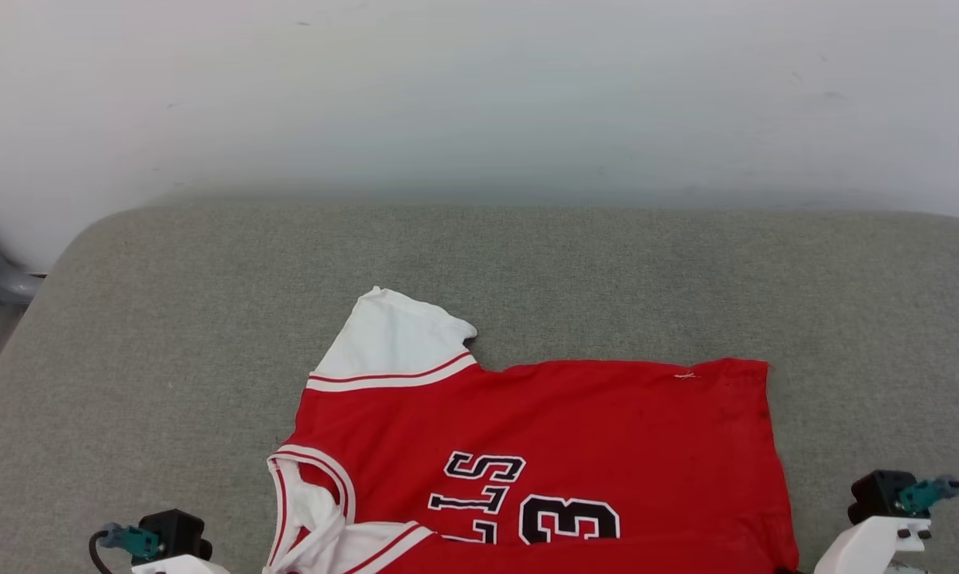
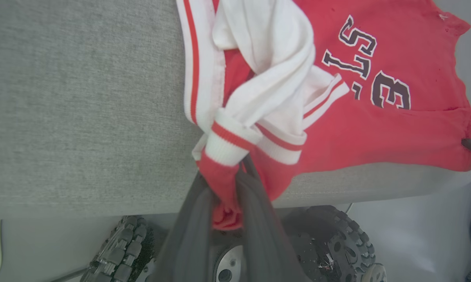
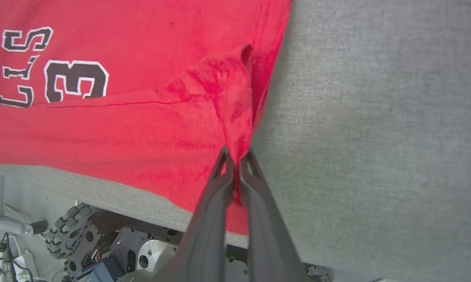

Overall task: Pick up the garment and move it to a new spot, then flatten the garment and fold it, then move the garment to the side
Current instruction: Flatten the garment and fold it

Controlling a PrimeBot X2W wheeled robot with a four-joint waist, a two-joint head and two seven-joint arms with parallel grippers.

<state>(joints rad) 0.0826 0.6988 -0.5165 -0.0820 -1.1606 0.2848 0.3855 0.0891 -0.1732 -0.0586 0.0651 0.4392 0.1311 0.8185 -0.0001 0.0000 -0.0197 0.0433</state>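
Fingers of the left gripper (image 2: 225,184) pinch the garment (image 1: 543,430) at its bunched near-left sleeve area; the right gripper (image 3: 236,156) clamps its near-right hem. Lying at the grey cushion's (image 1: 168,319) near edge, this soft, light cloth will likely sag between holds.

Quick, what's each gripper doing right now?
Left gripper: shut on the garment, red fabric by the bunched white sleeve.
Right gripper: shut on the garment's red edge.
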